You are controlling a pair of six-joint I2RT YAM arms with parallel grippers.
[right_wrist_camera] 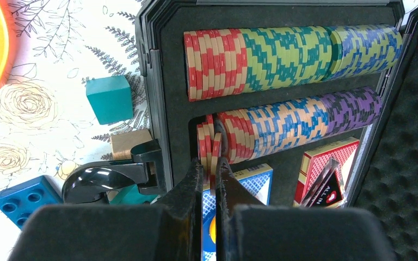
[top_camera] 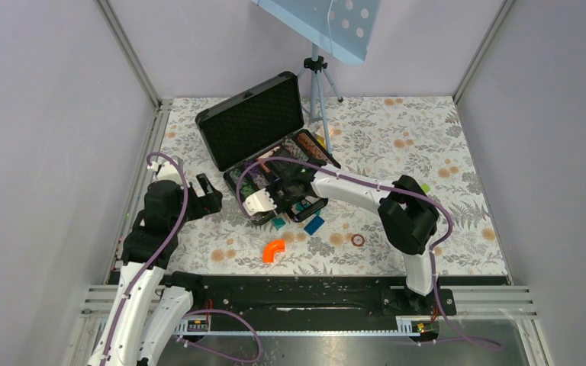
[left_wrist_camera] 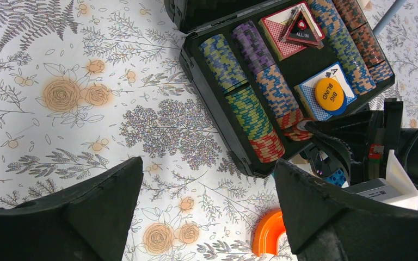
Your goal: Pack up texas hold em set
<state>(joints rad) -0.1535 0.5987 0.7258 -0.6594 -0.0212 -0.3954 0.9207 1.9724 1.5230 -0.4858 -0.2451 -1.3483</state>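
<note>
Plainly, the briefcase (top_camera: 253,122) lies open on the desk (top_camera: 442,137), toward 11 o'clock from its middle, with the foam lid standing up at the case's 11 o'clock side. Its tray holds the chip rows (right_wrist_camera: 283,54), a red deck (left_wrist_camera: 280,32) and a blue deck (left_wrist_camera: 309,106).

The right pincer (right_wrist_camera: 211,166) is closed, its tips at the leaning red chips (right_wrist_camera: 209,138) that end the second row. Whether one is nipped between them I cannot tell. The left pincer (left_wrist_camera: 208,166) hangs spread wide and empty over bare desk at the case's 9 o'clock. One loose chip (top_camera: 358,240) lies flat on the desk at the case's 5 o'clock.

The chips look hard, smooth and thin, so they are probably light singly and apt to slip. On edge, a pinch across the two faces should hold; the flat one likely needs tipping or sliding first. The filled case is probably heavy and stiff, and the lid is best pushed at its free edge.
</note>
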